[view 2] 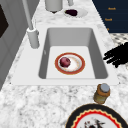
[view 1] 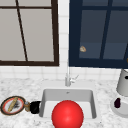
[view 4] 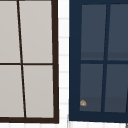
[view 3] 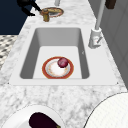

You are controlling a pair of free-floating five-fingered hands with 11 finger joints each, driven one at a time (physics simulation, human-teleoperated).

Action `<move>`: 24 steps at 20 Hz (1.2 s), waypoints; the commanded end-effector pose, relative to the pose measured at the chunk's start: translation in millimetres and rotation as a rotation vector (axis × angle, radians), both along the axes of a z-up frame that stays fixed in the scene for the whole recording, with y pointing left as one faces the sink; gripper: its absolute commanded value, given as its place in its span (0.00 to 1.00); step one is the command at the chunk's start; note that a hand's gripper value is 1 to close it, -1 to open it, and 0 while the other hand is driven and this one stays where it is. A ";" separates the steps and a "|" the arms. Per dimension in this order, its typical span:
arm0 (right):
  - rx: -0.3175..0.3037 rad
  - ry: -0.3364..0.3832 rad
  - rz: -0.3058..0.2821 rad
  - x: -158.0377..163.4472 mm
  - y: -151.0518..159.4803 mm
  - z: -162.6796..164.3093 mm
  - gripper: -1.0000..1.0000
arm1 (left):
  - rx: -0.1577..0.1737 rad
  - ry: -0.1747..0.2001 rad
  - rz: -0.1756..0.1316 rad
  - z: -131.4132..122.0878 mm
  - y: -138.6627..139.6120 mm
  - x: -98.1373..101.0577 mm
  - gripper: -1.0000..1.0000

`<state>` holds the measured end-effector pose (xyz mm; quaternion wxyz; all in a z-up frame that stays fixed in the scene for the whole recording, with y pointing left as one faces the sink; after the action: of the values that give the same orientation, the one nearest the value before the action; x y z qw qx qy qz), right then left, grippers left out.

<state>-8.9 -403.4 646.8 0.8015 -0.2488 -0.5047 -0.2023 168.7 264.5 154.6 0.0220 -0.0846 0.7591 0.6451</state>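
Black hand hovering by the small jar at the sink's left rim.

In the front view the left hand [view 1: 35, 107] sits at nine o'clock of the sink [view 1: 93, 105], just beside the brown jar [view 1: 27, 106], with a patterned plate [view 1: 12, 105] further out the same way. From the left side view that hand [view 2: 116, 55] hangs over the surface [view 2: 37, 105] at the basin's edge, fingers spread straight and apart, clamped on nothing; the jar [view 2: 102, 93] stands upright near it, not touching as far as I can tell. Down in the basin, a red-rimmed plate [view 2: 77, 66] carries a dark red ball [view 2: 65, 62]. At three o'clock of the sink, an eggplant [view 1: 117, 102] lies on a white plate [view 1: 115, 108].
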 end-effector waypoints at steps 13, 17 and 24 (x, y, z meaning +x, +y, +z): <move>-0.022 -0.049 -0.081 -52.9 43.0 25.7 0.00 | 0.000 0.000 0.000 0.0 0.0 0.0 0.50; -0.026 -0.064 -0.051 -61.2 48.0 25.6 0.00 | 0.000 0.000 0.000 0.0 0.0 0.0 0.50; -0.035 -0.061 -0.078 -61.0 60.3 31.2 0.00 | 0.000 0.000 0.000 0.0 0.0 0.0 0.50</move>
<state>-68.3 -352.7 672.9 0.7779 -0.2722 -0.5173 -0.2306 168.7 264.5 154.6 0.0220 -0.0846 0.7591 0.6451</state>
